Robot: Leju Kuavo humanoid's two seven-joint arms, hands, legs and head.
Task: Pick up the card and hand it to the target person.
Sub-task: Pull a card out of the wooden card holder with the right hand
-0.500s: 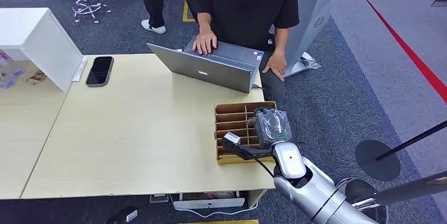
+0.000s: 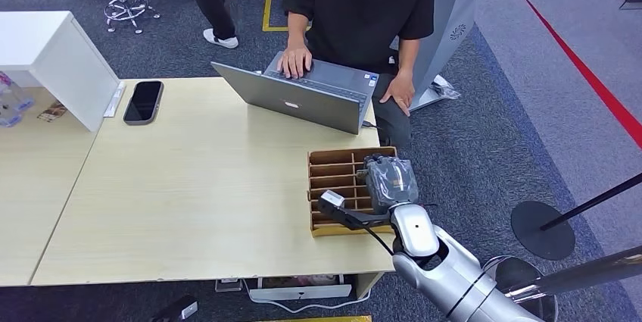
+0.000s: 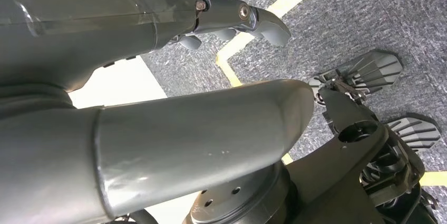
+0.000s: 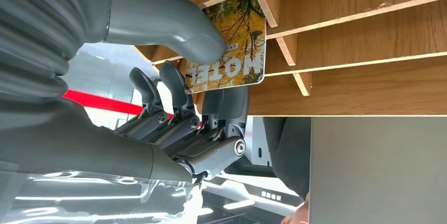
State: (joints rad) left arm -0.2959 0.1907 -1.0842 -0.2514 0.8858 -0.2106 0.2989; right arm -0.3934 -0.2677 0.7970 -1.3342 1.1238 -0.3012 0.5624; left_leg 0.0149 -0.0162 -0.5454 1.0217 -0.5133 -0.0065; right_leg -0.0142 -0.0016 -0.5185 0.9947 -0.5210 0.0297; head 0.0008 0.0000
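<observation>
Item: right hand (image 2: 390,180), over the far right corner of the wooden divider box (image 2: 333,186). Since half a second ago we find it shifted hardly at all.

Item: card (image 4: 232,50) (printed "HOTEL", autumn trees). Thumb (image 4: 174,29) pressed on its face, fingers (image 4: 182,103) curled behind; we take it as pinched, its far end still between the box's slats.

Item: person (image 2: 363,4) at the laptop (image 2: 303,95), beyond the hand, has leaned slightly.

Judgement: grasp settled, lift-out and handover remain.

Item: left hand (image 3: 158,76), hanging, fingers spread, holding nothing.
</observation>
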